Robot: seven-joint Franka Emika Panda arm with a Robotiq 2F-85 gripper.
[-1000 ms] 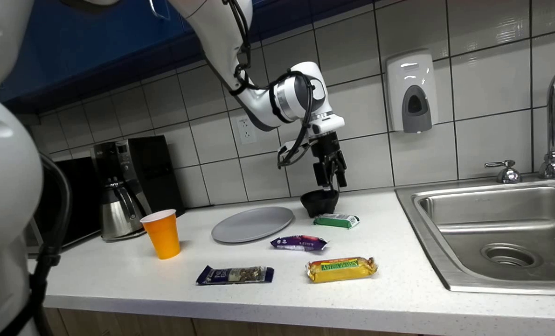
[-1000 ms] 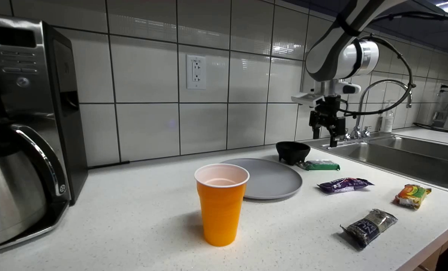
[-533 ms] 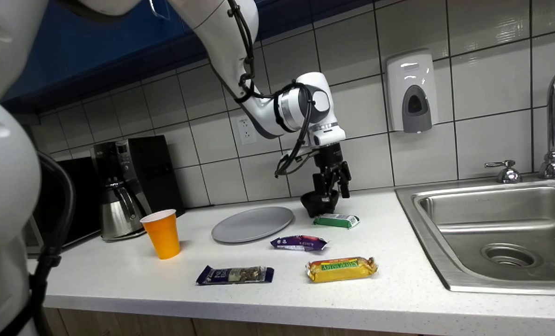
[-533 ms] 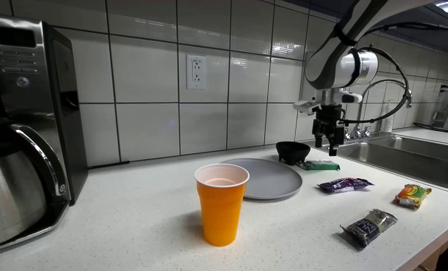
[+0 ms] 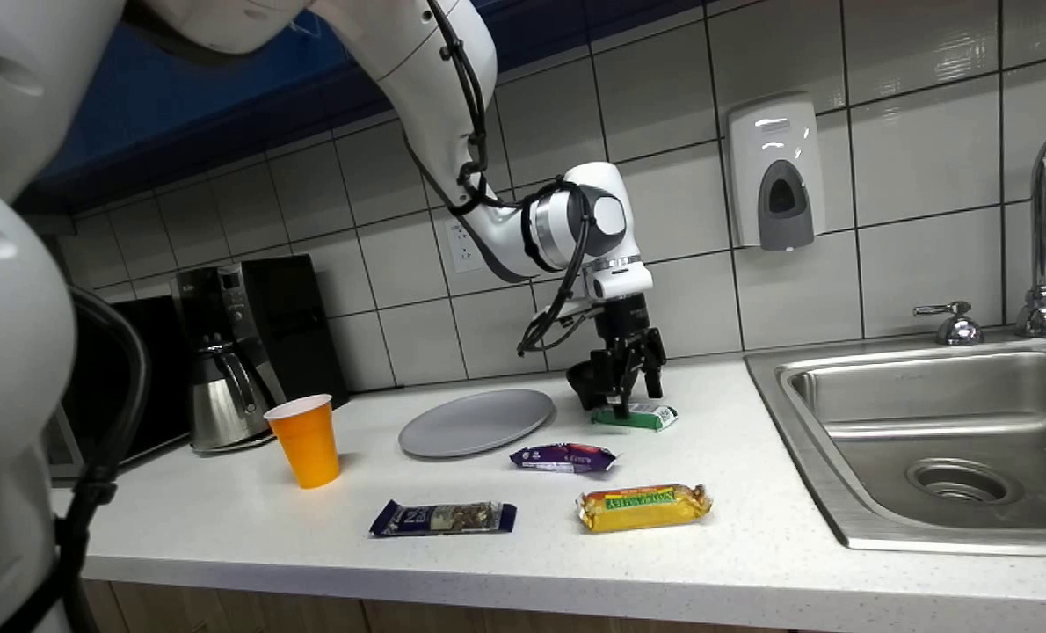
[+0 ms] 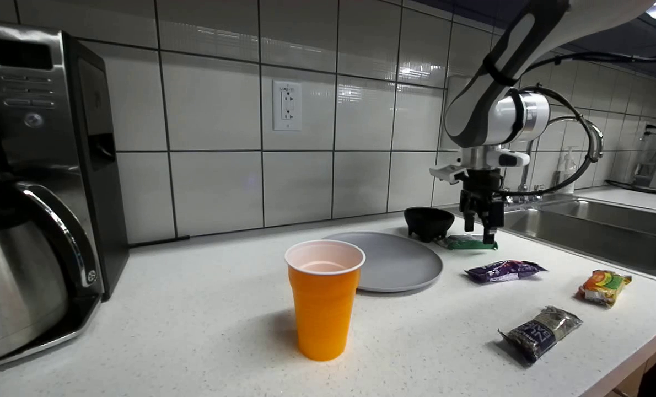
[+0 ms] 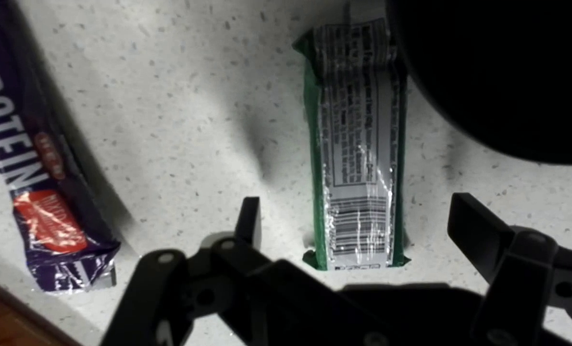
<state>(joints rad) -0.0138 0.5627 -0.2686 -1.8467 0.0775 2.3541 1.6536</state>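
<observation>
Evidently, robot arm [image 5: 442, 88]: one; a slow, straight descent looks best, with no swing toward the black bowl [image 6: 430, 223] and no push into the counter [image 6: 195, 320]; its gripper [image 7: 358, 218] has its jaws spread wide and nothing held, above the green bar [image 7: 358, 144], and a soft squeeze should spare the wrapper.
Sink [image 5: 815, 457]: one, on the opposite side of the bowl from the grey plate [image 5: 477, 424].
Coffee maker [image 5: 290, 325]: one, well apart from the bowl, out past the plate.
Plate: one, just beside the bowl.
Black bowl: one, the main hazard, I judge; the finger [image 7: 478, 235] on its side sits near the rim in the wrist view and wants room.
Orange cup [image 6: 325, 309]: one, upright, well apart from the bowl.
Yellow bar [image 5: 644, 507], dark bar [image 5: 442, 519], purple bar [image 5: 563, 458]: one of each, making four bars with the green; the yellow and dark lie well apart from the bowl, the purple near it.
Green bar: flat, just beside the bowl, touching or not I cannot tell; its barcode end shows between the fingers, so a hold nearer the middle would probably be steadier, though closer to the rim.
</observation>
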